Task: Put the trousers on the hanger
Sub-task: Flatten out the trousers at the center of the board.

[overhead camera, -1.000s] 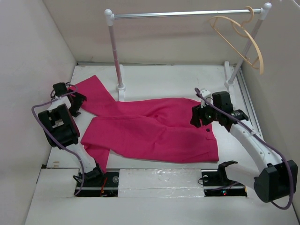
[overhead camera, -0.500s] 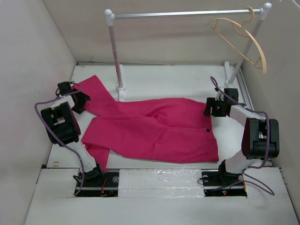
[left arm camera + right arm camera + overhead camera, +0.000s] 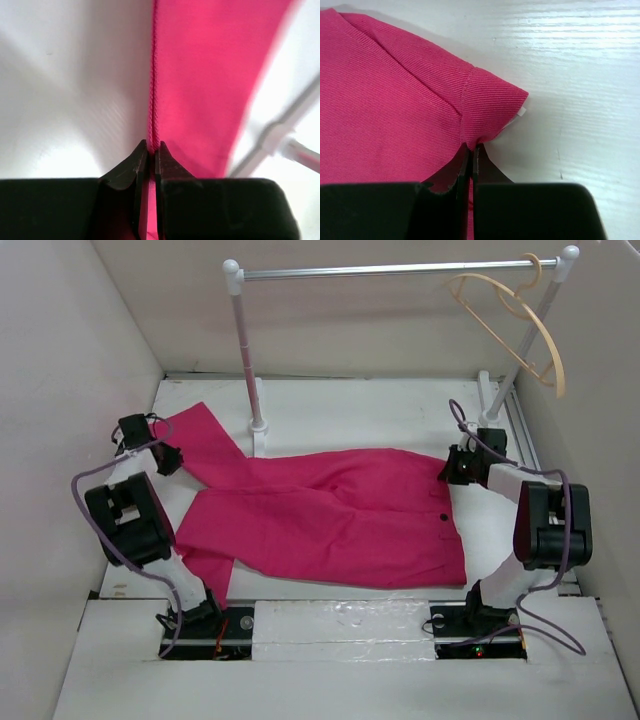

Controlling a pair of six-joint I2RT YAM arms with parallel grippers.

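Observed from the near edge: the trousers (image 3: pixel 320 515) lie flat across the white table (image 3: pixel 380 410), waistband to the right, two legs running left, the far leg angled away toward the back corner.

Left gripper (image 3: pixel 165 455): jaws pinched fully together on the stitched edge of the far leg, near its cuff. The wrist view shows the fabric edge running straight out from between the closed tips.

Right gripper (image 3: pixel 450 468): jaws likewise pressed shut, holding the far corner of the waistband. A small white tag (image 3: pixel 521 112) peeps from under that corner.

Assessment of placement: gripping opposite ends of the trousers would, in my judgement, let the two arms raise the garment as one taut span instead of a sagging heap, ready to be draped over a bar.

The hanger (image 3: pixel 558 378) is well apart from the garment, hooked on the right end of the metal rail (image 3: pixel 400 270) at the back and hanging tilted. It is untouched, and nothing is on it yet.

Materials: cloth is vivid pink with a fine diagonal twill rib, matte, lying fairly smooth, with one dark button (image 3: pixel 443 517) near the waistband. The hanger is thin pale wood with curved shoulders. The rail is a bright tube on white posts
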